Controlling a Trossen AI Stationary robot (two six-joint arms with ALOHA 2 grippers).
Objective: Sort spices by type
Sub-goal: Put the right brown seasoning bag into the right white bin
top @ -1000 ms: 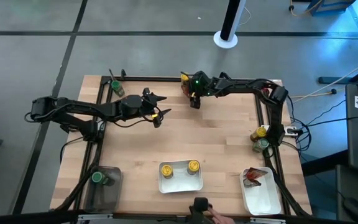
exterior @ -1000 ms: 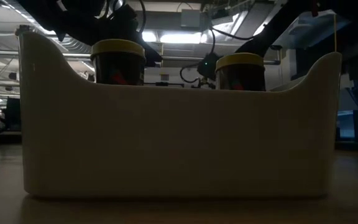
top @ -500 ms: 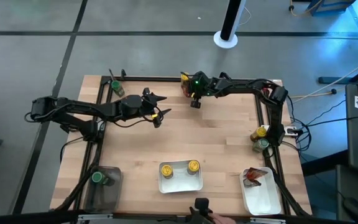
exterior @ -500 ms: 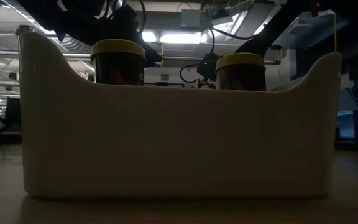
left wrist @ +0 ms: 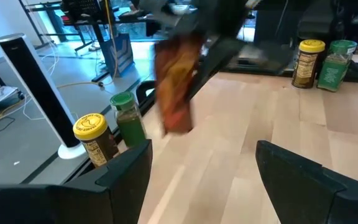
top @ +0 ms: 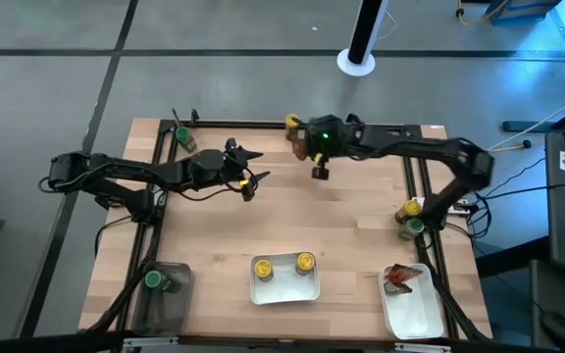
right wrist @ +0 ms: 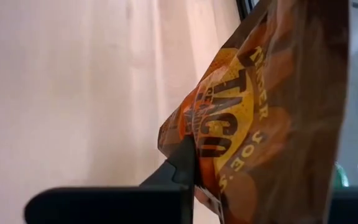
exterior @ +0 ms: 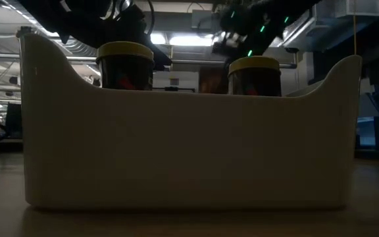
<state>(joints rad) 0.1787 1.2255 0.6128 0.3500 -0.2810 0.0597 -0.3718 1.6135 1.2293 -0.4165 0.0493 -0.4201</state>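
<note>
Dim, backlit low view with bright ceiling lights; motion blur on the packet [left wrist: 176,84] in the left wrist view

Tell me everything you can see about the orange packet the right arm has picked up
The orange packet is a flat, crinkled pouch, orange and reddish brown, with dark lettering on a yellow patch. It looks like glossy paper or foil. The right gripper is shut on it, a dark finger pressed against its printed face, and it hangs upright above the wooden table near the far edge. In the left wrist view it dangles clear of the table, touching nothing else.
</note>
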